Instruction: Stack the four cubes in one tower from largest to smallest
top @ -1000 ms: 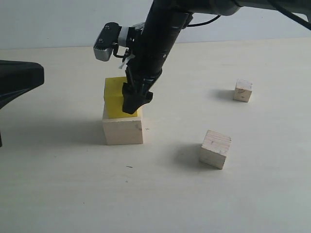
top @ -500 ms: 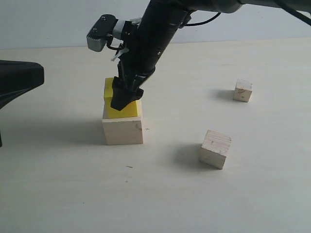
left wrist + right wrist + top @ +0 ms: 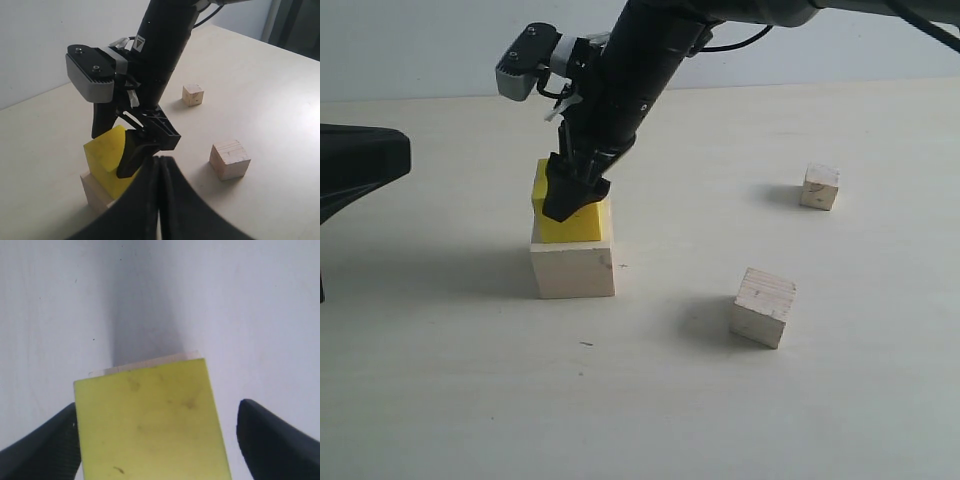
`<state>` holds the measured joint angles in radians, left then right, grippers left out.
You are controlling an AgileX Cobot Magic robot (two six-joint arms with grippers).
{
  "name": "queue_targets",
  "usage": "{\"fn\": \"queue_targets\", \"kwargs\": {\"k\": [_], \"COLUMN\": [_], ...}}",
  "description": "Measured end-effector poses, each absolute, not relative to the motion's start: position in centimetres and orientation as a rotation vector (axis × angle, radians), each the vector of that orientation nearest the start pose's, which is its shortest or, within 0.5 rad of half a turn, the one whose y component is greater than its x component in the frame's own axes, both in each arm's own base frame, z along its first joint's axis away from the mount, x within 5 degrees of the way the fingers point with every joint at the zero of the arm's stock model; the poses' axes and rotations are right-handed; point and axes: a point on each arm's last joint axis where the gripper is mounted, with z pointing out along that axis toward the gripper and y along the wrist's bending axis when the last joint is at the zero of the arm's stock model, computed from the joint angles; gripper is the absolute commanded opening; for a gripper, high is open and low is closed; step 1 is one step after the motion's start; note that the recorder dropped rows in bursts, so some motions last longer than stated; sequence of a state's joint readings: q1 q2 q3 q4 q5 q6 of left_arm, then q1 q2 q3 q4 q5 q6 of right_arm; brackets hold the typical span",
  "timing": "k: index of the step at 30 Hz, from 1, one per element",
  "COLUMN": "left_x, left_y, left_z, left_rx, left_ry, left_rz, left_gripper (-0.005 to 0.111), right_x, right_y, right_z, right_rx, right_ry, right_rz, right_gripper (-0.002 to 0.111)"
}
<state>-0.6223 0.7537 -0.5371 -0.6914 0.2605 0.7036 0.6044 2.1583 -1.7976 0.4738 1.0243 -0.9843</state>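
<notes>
the right claw [image 3: 568,203] hangs unclenched astride the yellow cube [image 3: 582,225], which sits on the big wooden cube [image 3: 573,268] at left. the mid-sized wooden cube [image 3: 762,306], likely next to go up, lies well off to its right and nearer, on this claw's own side.

The right arm [image 3: 645,70] is a thick, round black tube with a small white triangle mark [image 3: 139,42] printed on it. A grey camera box [image 3: 525,72] with rounded corners and two dark screws [image 3: 95,68] is fixed to it by a white band [image 3: 567,52]. A thin black cable [image 3: 740,43] loops off the arm. The right gripper [image 3: 156,442] has matte black, wedge-shaped fingers [image 3: 270,440]. The left gripper [image 3: 160,165] has smooth, broad black fingers.
</notes>
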Motion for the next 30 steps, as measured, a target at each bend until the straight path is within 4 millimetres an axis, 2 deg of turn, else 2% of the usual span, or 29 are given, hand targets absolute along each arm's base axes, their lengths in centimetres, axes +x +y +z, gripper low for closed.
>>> {"fn": "queue_targets", "kwargs": {"k": [10, 15, 21, 26, 30], "left_x": [11.9, 11.9, 11.9, 12.0, 12.0], "left_y": [-10.4, -10.4, -10.3, -10.3, -10.3], "left_z": [30.5, 30.5, 30.5, 30.6, 30.6], "left_rx": [0.727, 0.727, 0.720, 0.711, 0.709], "left_ry": [1.796, 1.796, 1.790, 1.783, 1.781], "left_rz": [-0.556, -0.556, -0.552, -0.547, -0.546], "left_gripper": [0.000, 0.000, 0.000, 0.000, 0.000], "right_x": [35.7, 35.4, 34.6, 34.2, 34.0], "right_y": [29.1, 28.9, 28.1, 26.3, 24.5], "right_z": [21.2, 22.6, 26.5, 30.0, 32.3], "right_rx": [-1.772, -1.749, -1.675, -1.467, -1.355], "right_ry": [2.146, 2.132, 2.107, 2.218, 2.247], "right_rz": [0.556, 0.552, 0.519, 0.362, 0.171], "right_gripper": [0.077, 0.077, 0.075, 0.055, 0.045]}}
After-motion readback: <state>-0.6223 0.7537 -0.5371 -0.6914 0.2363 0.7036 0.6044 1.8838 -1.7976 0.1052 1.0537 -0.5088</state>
